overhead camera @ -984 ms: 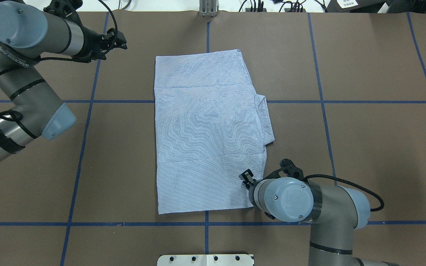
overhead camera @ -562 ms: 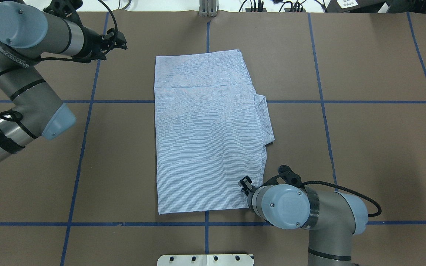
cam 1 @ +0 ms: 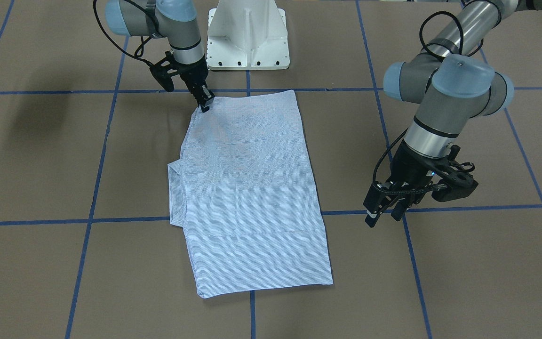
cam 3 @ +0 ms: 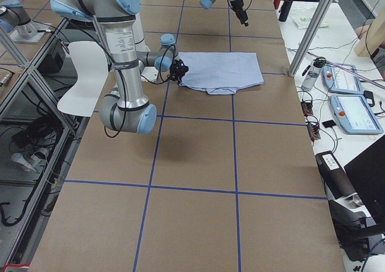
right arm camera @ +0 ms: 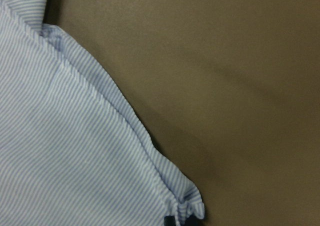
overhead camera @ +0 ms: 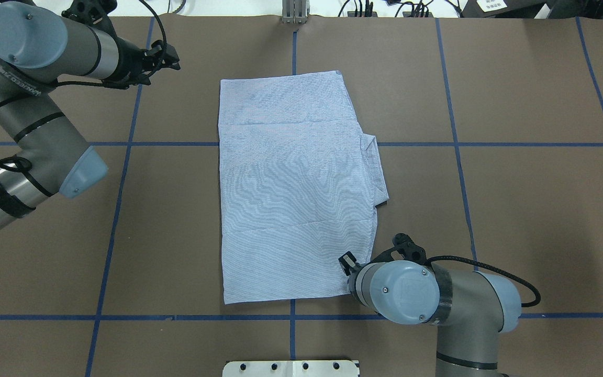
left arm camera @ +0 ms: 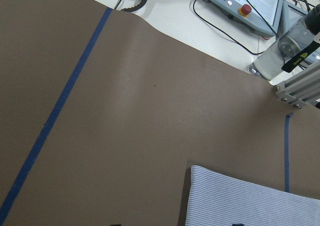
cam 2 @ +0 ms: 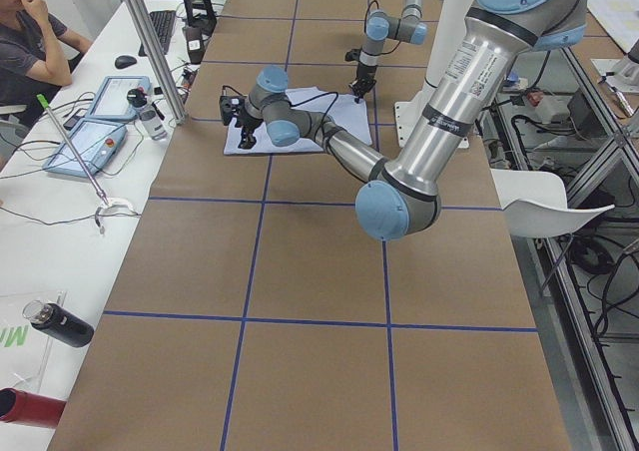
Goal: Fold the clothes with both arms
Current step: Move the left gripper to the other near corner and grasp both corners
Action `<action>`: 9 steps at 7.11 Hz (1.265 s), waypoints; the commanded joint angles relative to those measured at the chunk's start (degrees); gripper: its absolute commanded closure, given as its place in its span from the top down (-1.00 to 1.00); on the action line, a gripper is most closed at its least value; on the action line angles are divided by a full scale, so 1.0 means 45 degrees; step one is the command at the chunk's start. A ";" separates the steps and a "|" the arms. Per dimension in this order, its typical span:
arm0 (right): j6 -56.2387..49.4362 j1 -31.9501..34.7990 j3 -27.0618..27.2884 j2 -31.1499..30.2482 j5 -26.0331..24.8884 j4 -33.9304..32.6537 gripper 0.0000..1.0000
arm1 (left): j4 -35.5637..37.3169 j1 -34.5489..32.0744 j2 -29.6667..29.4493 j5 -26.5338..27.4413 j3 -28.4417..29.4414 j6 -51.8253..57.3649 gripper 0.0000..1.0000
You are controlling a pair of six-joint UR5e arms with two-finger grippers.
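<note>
Brown paper covers the whole surface [overhead camera: 516,209], which is divided into large squares by blue tape lines [overhead camera: 453,104]. The left arm [overhead camera: 34,131] is seen bent over the far left part of the surface, well apart from the cloth. The right arm [overhead camera: 469,309] is folded low near the robot's own edge, with its wrist turned toward the cloth.

A light blue-and-white pinstriped shirt [overhead camera: 291,199] is laid flat at the middle of the surface, folded into a long rectangle whose length runs away from the robot. Its far end lies beyond the cross tape line and its near end just short of the next one. Behind its near end, a white pedestal base [cam 1: 247,37] is bolted to the surface.

The left gripper [cam 1: 383,219] is held above bare paper off the shirt's left side, its fingers spread apart and nothing between them. The right gripper [cam 1: 204,106] is set on the shirt's near right corner with its fingers drawn together; in the right wrist view the hem is seen puckered into a small bunch at the fingertips, so the corner is pinched.

A small folded flap [overhead camera: 376,170] sticks out from the shirt's right edge, flat on the paper.
</note>
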 commanded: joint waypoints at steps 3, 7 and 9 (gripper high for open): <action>0.0000 0.0073 0.0511 -0.0107 0.0121 0.0000 -1.00 | -0.0213 0.0659 0.0677 0.0058 -0.1182 -0.2970 0.58; 0.0000 0.0034 0.0727 -0.0303 0.0121 0.0000 -1.00 | -0.0137 0.6938 0.3611 0.4580 -0.4941 -0.8524 0.55; 0.0000 0.0034 0.0727 -0.0303 0.0121 0.0000 -1.00 | 0.0096 0.9173 0.3672 0.6032 -0.4787 -0.9275 0.51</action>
